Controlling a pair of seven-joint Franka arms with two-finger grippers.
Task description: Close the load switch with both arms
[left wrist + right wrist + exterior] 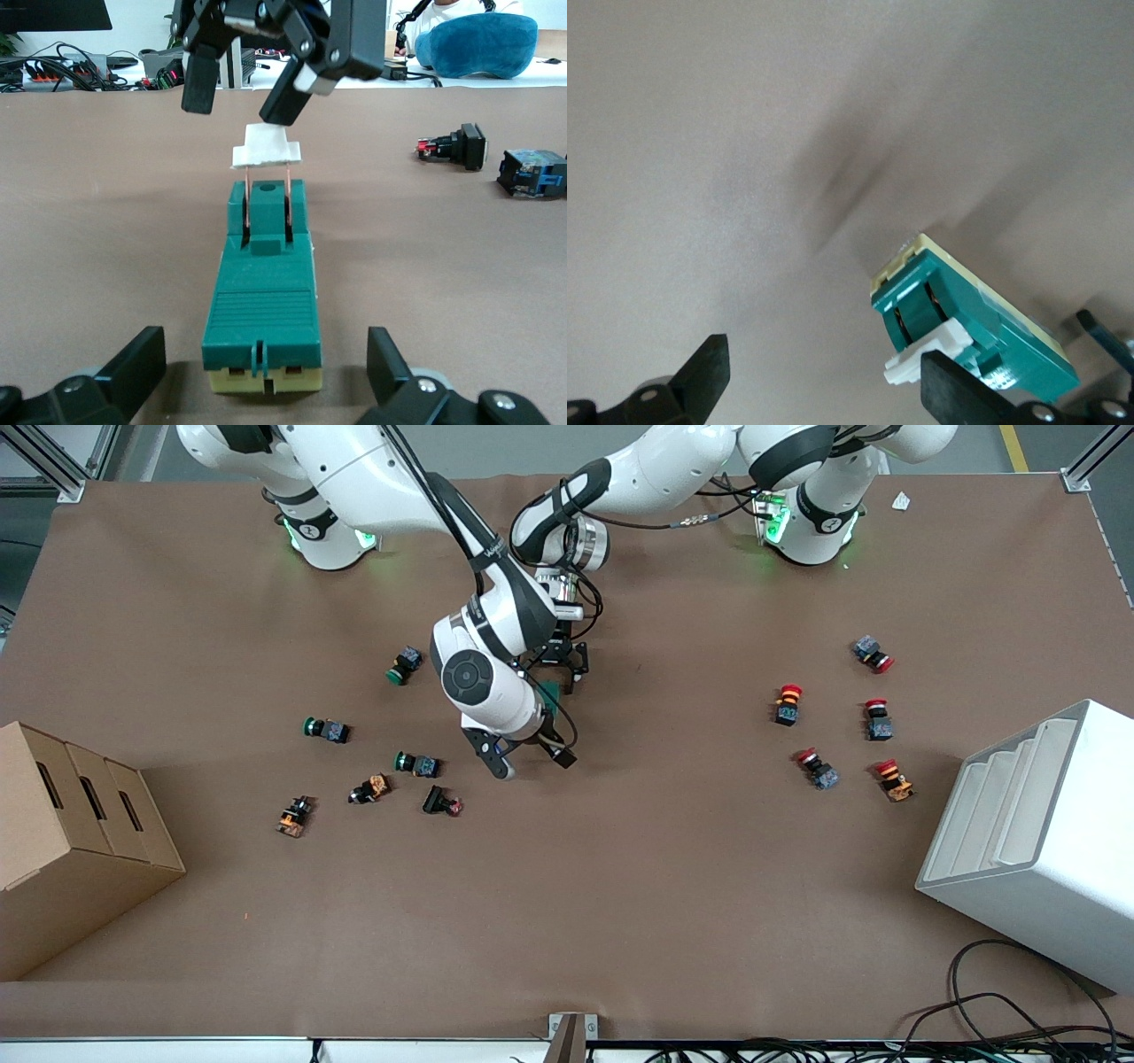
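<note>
The fingers of both grippers are spread, with nothing pinched between them. The left gripper (266,372) sits low at the cream-based end of the load switch (261,292), one finger on either side of the body without touching it. The right gripper (244,84) hovers just over the white lever tab (266,146), which stands raised on thin copper-coloured blades. The switch lies on the brown table (620,886) near its middle, between the two scatterings of push buttons (372,766). It looks a light, hard plastic block, likely to skid if pushed, so I would clamp its long sides and press the tab squarely; those blades seem bendable.
</note>
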